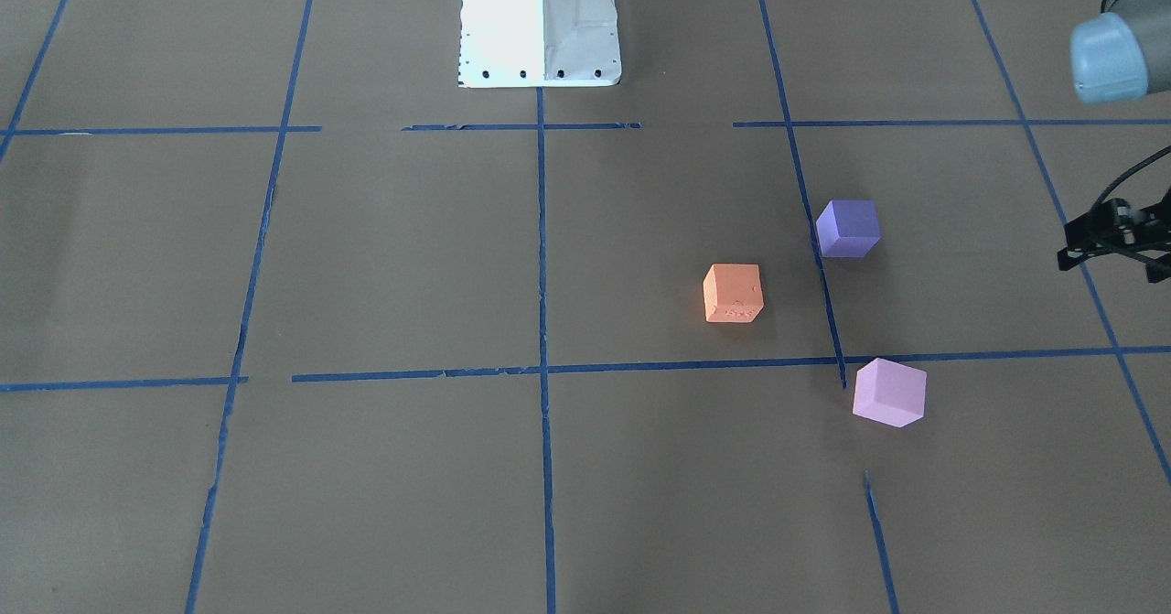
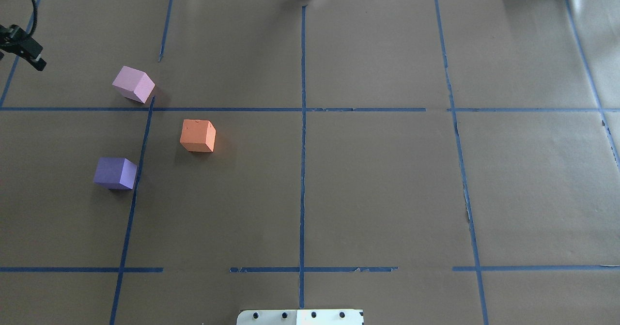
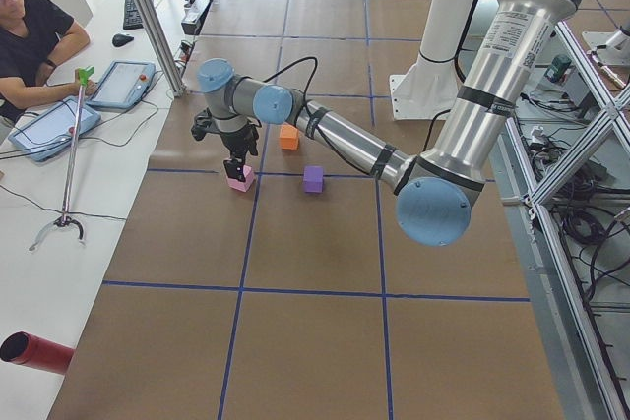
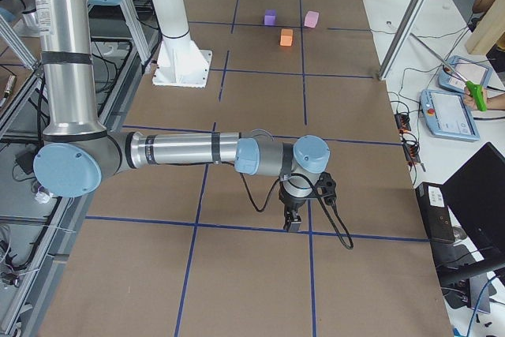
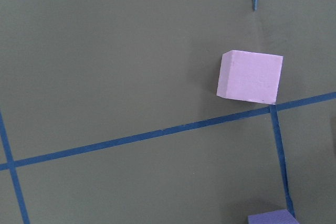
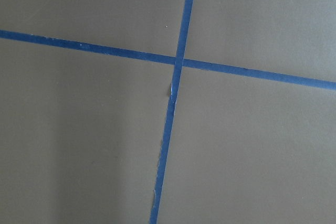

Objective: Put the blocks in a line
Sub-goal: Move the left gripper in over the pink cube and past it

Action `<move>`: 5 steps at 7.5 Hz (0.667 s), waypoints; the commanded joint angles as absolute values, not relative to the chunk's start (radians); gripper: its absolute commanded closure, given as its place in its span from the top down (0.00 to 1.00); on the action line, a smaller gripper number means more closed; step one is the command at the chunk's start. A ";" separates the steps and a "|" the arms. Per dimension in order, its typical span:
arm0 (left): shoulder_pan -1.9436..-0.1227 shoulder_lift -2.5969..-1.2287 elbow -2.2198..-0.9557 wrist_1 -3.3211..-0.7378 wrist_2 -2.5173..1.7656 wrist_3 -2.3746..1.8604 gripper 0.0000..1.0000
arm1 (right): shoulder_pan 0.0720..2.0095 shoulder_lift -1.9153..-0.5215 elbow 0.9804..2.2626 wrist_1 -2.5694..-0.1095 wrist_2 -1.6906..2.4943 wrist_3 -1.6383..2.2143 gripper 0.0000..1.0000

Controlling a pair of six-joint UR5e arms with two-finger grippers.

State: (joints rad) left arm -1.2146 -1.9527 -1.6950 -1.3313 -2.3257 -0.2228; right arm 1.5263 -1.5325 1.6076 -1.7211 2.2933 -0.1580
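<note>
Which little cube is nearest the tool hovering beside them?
The pale pink cube, the lightest-coloured one: the left tool hangs nearest it; the orange cube and purple cube lie farther off.

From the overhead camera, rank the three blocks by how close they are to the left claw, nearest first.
The left claw is at the view's upper left.
1. Pink block: nearest, beyond the cross tape.
2. Purple block: nearer the robot, left of the long tape.
3. Orange block: farthest, right of that tape.
</note>
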 commanded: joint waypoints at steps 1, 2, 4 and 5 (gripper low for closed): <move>-1.070 -2.025 -1.687 -1.357 -2.322 -0.432 1.00 | 1.526 -1.532 1.608 -1.721 2.293 -0.158 1.00; -1.046 -2.040 -1.687 -1.406 -2.324 -0.556 1.00 | 1.526 -1.532 1.608 -1.721 2.293 -0.158 1.00; -0.970 -2.043 -1.681 -1.526 -2.319 -0.772 1.00 | 1.526 -1.532 1.608 -1.721 2.293 -0.158 1.00; -0.925 -2.045 -1.655 -1.592 -2.316 -0.863 1.00 | 1.526 -1.532 1.608 -1.721 2.293 -0.158 1.00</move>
